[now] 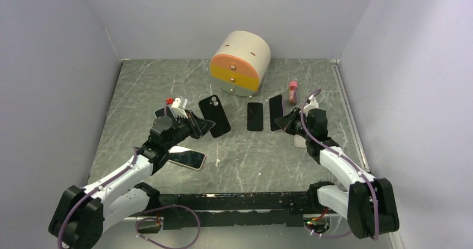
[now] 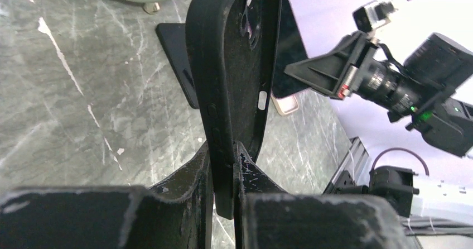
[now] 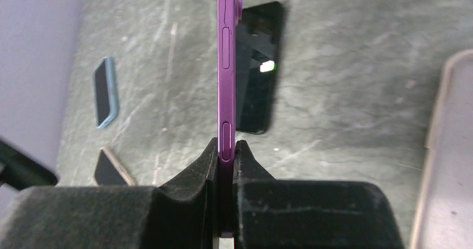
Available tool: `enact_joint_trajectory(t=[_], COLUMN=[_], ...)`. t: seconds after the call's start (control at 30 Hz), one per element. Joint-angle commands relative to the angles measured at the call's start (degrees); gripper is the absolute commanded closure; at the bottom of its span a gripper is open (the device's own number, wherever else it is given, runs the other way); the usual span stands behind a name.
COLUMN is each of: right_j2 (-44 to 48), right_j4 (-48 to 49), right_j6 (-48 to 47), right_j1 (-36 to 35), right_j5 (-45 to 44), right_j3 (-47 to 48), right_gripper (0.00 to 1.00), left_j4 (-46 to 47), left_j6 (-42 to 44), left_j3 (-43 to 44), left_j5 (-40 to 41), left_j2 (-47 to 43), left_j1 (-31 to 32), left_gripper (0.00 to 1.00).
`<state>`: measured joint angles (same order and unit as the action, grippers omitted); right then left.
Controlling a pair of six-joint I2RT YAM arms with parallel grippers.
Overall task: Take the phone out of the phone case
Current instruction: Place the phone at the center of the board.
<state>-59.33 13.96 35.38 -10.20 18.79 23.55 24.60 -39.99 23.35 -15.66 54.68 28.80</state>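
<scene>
Left claw (image 2: 224, 165): clamped on the end of the black phone case (image 2: 234, 92), held in front of the drawer box (image 1: 240, 62), off its left side.
Right claw (image 3: 226, 148): clamped on the end of the purple phone (image 3: 226, 65), in front of the drawer box, off its right side.
Phone to case: well apart, with a dark handset (image 1: 255, 116) lying flat on the tabletop (image 1: 167, 87) between them.
Long axes: both run from their claws toward the drawer box, and the phone is seen edge-on.
Judgement: the case looks empty and the phone is out, so only setting it down remains, with the right arm.

Purple phone (image 3: 226, 92), black case (image 2: 223, 65) — tabletop (image 1: 162, 87) grey, seemingly marbled.
</scene>
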Motion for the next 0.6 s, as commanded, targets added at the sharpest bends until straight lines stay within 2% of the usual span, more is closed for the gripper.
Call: enact_joint_trajectory(t=[0.0,0.27,0.57], right_j2=[-4.1,-14.4,-24.9], right_j4=[3.4,6.2,9.9], right_j6=[-2.3,-2.9,-2.7], right_j1=[1.9,2.4,2.5], right_j5=[-2.4,-0.5,-0.1], right_j3=[1.4,5.5,9.0], right_gripper=[1.00,1.00,1.00], left_j4=[5.9,5.5,4.1], left_j6=[2.4,4.0,4.8], left_j3=[-0.3,-0.8,-1.8], left_j5=[-5.9,-6.9,-4.6], left_j2=[0.9,0.6,-1.5], left_j1=[-0.4,-0.4,-0.5], left_gripper=[0.98,0.97,0.97])
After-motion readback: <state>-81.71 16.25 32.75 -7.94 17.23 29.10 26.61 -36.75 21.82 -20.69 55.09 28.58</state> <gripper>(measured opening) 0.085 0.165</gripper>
